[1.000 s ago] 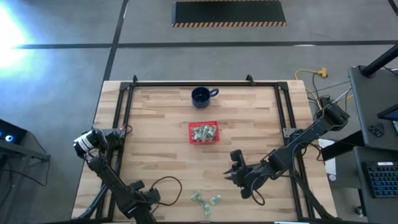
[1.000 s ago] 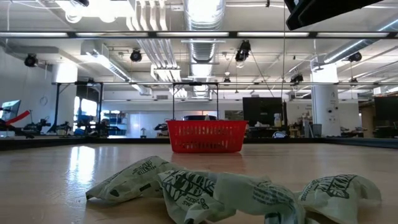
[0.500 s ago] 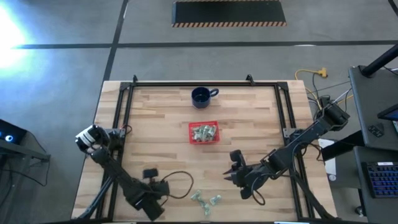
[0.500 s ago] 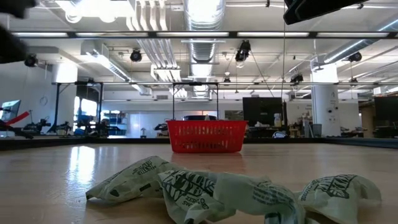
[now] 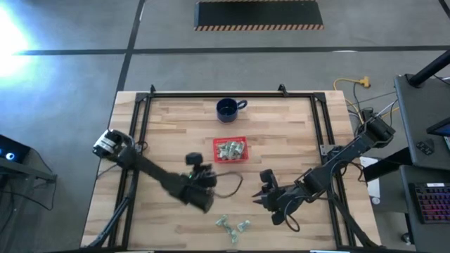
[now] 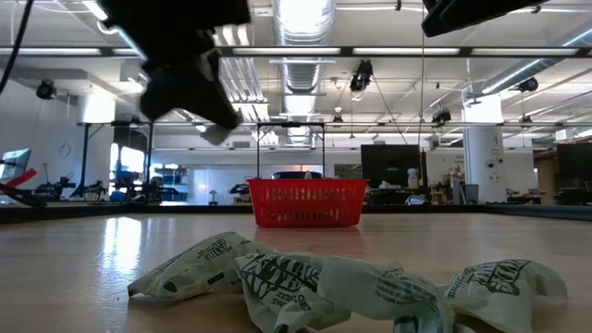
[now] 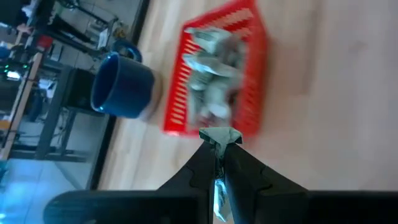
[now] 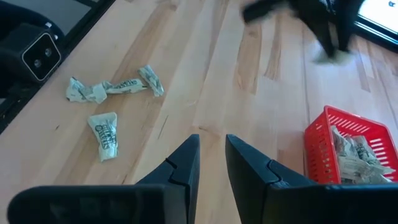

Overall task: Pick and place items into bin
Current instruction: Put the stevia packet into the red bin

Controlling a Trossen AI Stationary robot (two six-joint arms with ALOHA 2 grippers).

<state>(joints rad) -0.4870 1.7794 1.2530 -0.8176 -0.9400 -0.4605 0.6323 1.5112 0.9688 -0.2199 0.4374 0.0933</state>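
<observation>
1. Currently on the desk [image 5: 169, 126]: one red bin [image 5: 230, 149], shallow and square, standing at mid-desk just near of the dark blue mug [image 5: 226, 109]; the two are apart.
2. Items, binned: a heap of pale green-and-whitish crumpled wrappers [image 7: 214, 74] fills most of the bin's floor.
3. Items, loose: a small cluster of wrappers [image 5: 233, 225] lies at the near edge of the desk, well apart from the bin; the right wrist view shows a twisted string of pieces [image 8: 115, 86] and one separate piece [image 8: 104, 132] just beside it.
4. Item, in transit: one wrapper [image 7: 219, 138] is pinched between the pressed-together fingertips of the left pincer [image 7: 219, 146], its crumpled end poking out past the tips. The pincer hangs above the desk just left and near of the bin, pointed toward it.
5. Right pincer [image 8: 211, 155]: empty, fingers slightly spread, waiting above bare desk right and near of the bin.
6. Handling, judged: wrappers look very light, thin and soft, likely to crush flat under the fingers and perhaps cling to a fingertip on release. No fragility concern.
7. Grip point, judged: best taken at a bunched or twisted ridge, fingers closing fully; a flat edge could slip out.
</observation>
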